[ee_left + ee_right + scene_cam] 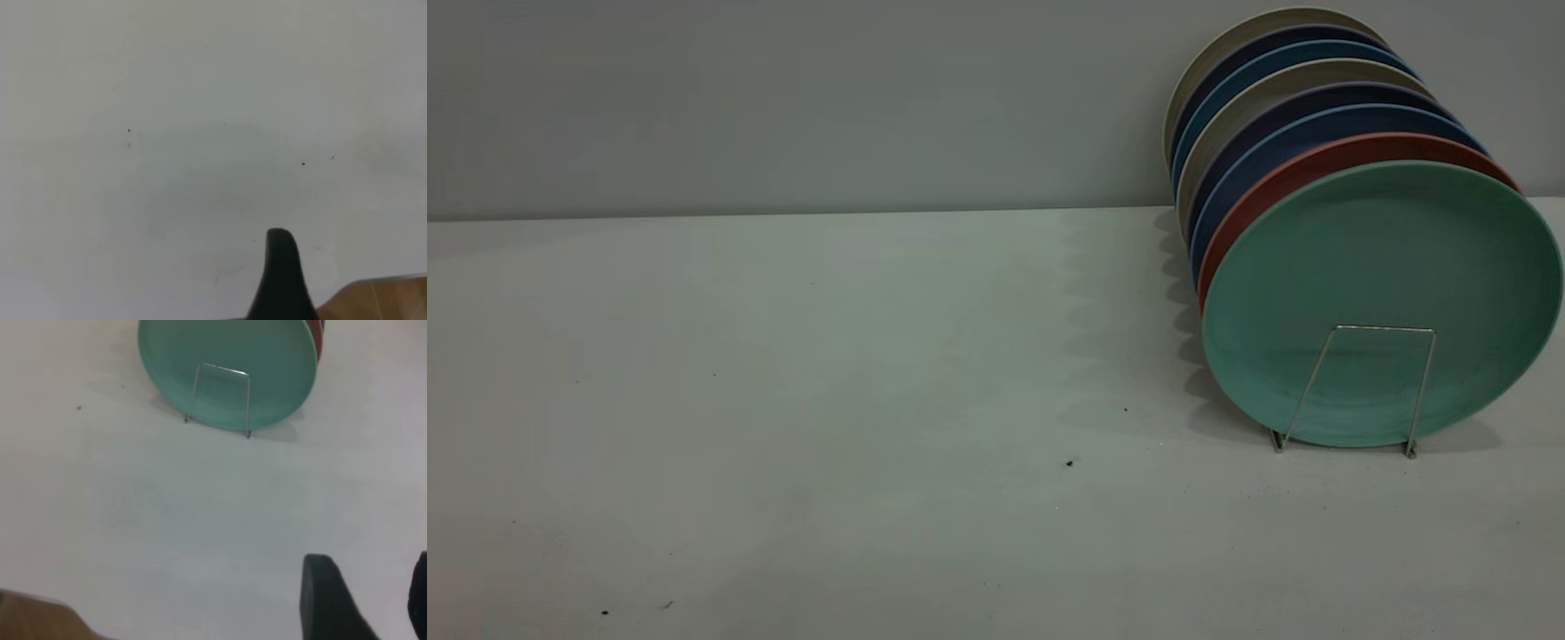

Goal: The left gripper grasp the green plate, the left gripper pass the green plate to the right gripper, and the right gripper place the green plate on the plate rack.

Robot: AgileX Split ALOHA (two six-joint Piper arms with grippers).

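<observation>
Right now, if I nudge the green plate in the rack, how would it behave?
The green plate stands on edge at the front of the plate rack, so it would probably lean or roll, not slide. It looks stiff, light and matte, likely easy to grip by its rim.

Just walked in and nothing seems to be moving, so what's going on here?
Nothing is being handled right now. The green plate stands upright at the front of the plate rack, ahead of a pink plate and a row of blue and grey ones. The right gripper is half open, holds nothing and hangs over the bare table, short of the rack. Only one finger of the left gripper shows, over empty tabletop.
</observation>
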